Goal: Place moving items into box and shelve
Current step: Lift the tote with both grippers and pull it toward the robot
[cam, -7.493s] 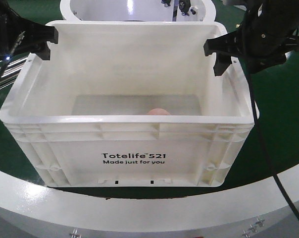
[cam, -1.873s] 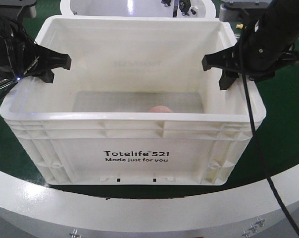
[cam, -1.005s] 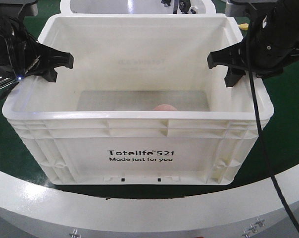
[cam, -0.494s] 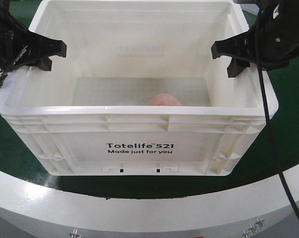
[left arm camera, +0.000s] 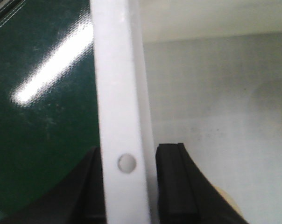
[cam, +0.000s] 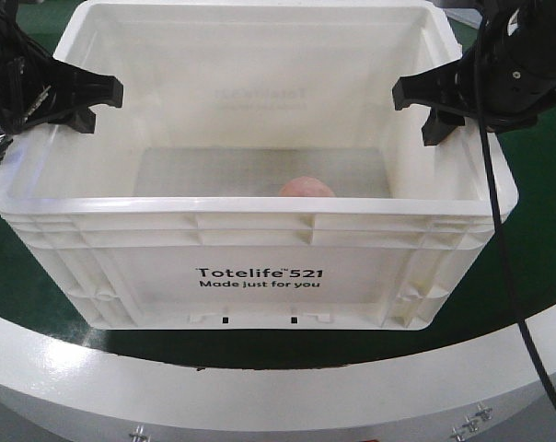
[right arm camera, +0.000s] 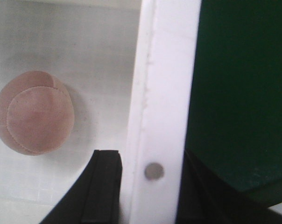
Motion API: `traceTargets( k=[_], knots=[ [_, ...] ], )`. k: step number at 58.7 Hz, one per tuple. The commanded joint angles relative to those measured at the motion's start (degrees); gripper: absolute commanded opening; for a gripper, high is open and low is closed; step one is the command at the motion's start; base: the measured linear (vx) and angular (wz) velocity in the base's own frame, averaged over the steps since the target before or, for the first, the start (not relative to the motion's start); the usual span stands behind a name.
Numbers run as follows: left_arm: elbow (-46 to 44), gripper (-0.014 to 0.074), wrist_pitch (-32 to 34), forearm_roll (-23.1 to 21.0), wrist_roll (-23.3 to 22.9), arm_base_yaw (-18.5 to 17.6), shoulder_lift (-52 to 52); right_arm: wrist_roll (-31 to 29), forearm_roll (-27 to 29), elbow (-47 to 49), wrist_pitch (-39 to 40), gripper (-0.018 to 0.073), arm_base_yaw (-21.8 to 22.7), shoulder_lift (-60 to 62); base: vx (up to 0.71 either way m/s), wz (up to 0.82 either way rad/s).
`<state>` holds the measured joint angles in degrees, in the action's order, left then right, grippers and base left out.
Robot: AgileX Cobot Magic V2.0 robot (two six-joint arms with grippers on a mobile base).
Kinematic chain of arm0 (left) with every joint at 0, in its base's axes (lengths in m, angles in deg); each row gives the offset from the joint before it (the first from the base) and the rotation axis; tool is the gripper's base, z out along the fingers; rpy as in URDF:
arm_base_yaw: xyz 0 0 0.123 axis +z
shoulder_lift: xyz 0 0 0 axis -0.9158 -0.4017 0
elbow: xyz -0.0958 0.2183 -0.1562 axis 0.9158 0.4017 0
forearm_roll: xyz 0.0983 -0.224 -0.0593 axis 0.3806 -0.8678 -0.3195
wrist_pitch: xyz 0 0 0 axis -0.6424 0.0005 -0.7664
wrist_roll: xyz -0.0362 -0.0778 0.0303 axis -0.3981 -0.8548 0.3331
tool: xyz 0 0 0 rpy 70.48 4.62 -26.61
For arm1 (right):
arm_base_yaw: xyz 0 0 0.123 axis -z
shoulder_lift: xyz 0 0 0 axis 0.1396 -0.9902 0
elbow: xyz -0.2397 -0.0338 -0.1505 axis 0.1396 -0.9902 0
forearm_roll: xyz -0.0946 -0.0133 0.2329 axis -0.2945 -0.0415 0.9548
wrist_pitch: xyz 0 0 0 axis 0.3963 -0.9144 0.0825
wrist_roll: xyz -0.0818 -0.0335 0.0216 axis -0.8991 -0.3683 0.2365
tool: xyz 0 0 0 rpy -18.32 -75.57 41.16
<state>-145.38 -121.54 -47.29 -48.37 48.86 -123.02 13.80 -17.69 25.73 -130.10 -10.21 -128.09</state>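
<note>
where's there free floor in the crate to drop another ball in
Inside the white crate the floor is bare along the back wall, from left wall to right wall; the pinkish ball lies right of centre about midway between the back and front walls. Crowded: both side rims, clamped by the left tool and right tool. Reach in over the front rim.

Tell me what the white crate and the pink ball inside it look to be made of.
The crate looks like moulded plastic, smooth and slightly glossy: ribbed rim, faintly translucent walls. The ball has a matte, soft-looking skin with a curved seam, perhaps leather or rubber; that stays open.
</note>
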Motion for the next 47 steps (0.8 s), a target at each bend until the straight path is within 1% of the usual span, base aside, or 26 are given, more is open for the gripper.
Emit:
traceTargets(
  k=[1, 30, 38, 47],
  knots=[
    [-2.17, -0.0001, 5.3, 3.63, -0.45, 0.29, 3.17, -0.81, -3.05, 2.14, 3.51, -0.0008, 0.51, 3.76, 0.0, 0.0],
    [-2.17, -0.0001, 6.28, 3.57, -0.5, 0.29, 3.17, -0.81, -4.3, 2.14, 5.19, -0.0008, 0.51, 4.46, 0.0, 0.0],
    [-2.17, -0.0001, 7.83, 3.57, -0.5, 0.29, 3.31, -0.81, -4.3, 2.14, 5.24, -0.0008, 0.51, 4.54, 0.0, 0.0],
    [-2.17, -0.0001, 10.23, 2.51, -0.57, 0.29, 4.46, -0.81, -4.3, 2.14, 5.39, -0.0008, 0.51, 4.53, 0.0, 0.0]
  ],
)
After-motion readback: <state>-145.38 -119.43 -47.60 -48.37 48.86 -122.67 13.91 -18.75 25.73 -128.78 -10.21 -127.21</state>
